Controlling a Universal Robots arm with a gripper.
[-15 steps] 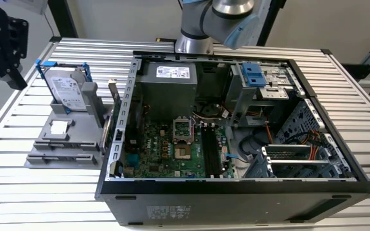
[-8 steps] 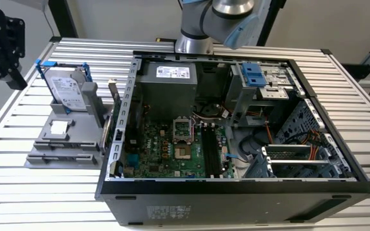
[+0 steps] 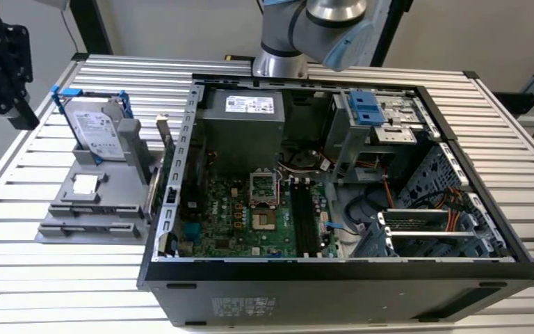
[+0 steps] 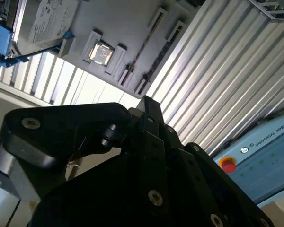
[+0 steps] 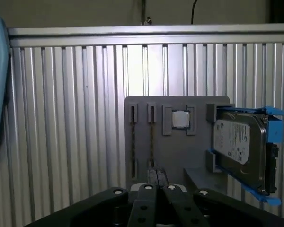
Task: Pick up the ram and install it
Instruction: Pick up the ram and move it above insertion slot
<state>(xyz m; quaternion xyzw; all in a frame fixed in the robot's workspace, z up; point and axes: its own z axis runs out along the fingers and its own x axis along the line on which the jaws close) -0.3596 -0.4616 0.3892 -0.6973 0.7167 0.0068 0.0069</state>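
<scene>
The ram stands on its edge in a slot of the grey holder, seen as a thin dark line next to the square chip. In the exterior view the ram sits in a long slot at the holder's near end. My gripper hangs high over the table, short of the holder, with its fingers pressed together and nothing between them. The second wrist view has the gripper in front of the ram. Black memory slots lie on the green motherboard.
A silver hard drive in a blue frame leans on the holder's far end. The case walls stand up around the motherboard, with a drive cage and cables inside. A pale blue pendant with a red button lies on the slatted table.
</scene>
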